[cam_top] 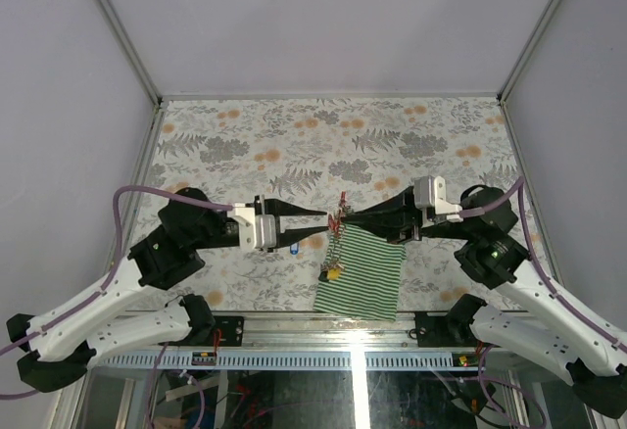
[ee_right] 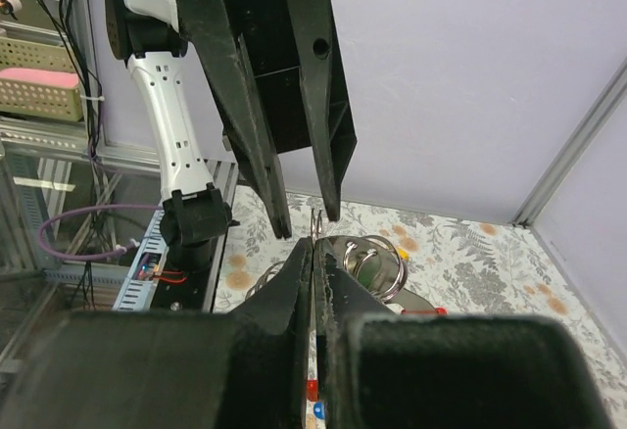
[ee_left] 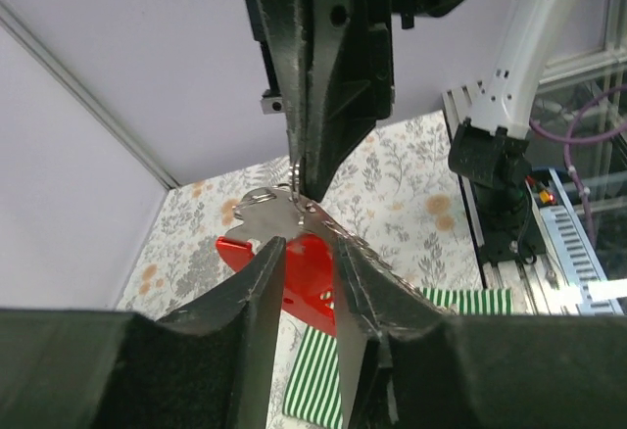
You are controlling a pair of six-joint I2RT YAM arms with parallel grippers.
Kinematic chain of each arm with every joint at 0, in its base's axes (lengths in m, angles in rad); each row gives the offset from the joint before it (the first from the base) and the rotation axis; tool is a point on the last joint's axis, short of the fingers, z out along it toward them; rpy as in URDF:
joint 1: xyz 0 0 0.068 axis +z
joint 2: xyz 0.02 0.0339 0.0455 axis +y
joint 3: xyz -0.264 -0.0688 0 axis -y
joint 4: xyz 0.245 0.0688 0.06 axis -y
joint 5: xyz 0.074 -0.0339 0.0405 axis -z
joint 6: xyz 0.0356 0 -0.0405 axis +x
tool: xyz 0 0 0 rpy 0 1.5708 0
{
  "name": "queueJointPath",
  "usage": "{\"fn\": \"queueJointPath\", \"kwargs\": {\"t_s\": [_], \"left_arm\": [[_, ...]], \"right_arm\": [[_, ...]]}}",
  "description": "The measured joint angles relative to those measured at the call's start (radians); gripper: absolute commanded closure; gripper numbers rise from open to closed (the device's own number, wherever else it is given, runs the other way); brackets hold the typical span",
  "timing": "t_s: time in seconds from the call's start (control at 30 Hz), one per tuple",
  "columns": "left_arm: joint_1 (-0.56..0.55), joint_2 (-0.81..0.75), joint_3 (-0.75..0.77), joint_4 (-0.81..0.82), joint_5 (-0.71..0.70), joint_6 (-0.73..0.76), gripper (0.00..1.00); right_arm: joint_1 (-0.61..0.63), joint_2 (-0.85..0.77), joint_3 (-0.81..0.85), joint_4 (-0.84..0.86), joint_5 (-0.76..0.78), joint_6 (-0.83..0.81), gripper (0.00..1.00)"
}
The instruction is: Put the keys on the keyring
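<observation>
Floral-patterned tabletop (cam_top: 294,145), plain lavender walls (cam_top: 323,18), aluminium corner posts (cam_top: 118,32), metal frame rail (cam_top: 323,358) along near edge

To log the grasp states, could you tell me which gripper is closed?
The right gripper, pinching thin metal of the keyring; the left gripper has its fingers apart.

- The left arm (cam_top: 108,297) is being held bent at the elbow, with its forearm being stretched rightward, roughly level.
- The right arm (cam_top: 549,302) is being held in a mirrored pose, with its forearm being stretched leftward.
- The left gripper (cam_top: 326,215) is being pointed tip to tip at the right gripper (cam_top: 350,218), the two being held just apart.
- The left gripper's fingers (ee_left: 260,282) are being held apart.
- The right gripper's fingers (ee_right: 294,282) are being pressed together, with only a slit being left between them.
</observation>
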Motion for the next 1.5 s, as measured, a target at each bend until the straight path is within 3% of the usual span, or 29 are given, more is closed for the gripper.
{"fn": "queueJointPath", "kwargs": {"t_s": [0.33, 0.77, 1.23, 1.5], "left_arm": [[0.000, -0.016, -0.060, 0.224, -0.014, -0.146, 0.72], [0.000, 0.038, -0.069, 0.268, 0.012, -0.177, 0.77], [0.000, 0.056, -0.068, 0.270, 0.039, -0.182, 1.00], [0.000, 0.065, -0.044, 0.233, 0.046, -0.164, 1.00]], "right_arm": [[0.000, -0.017, 0.013, -0.048, -0.002, -0.065, 1.00], [0.000, -0.017, 0.019, -0.048, -0.005, -0.073, 1.00], [0.000, -0.019, 0.019, -0.051, -0.012, -0.079, 1.00], [0.000, -0.031, 0.020, -0.075, -0.011, -0.098, 0.77]]}}
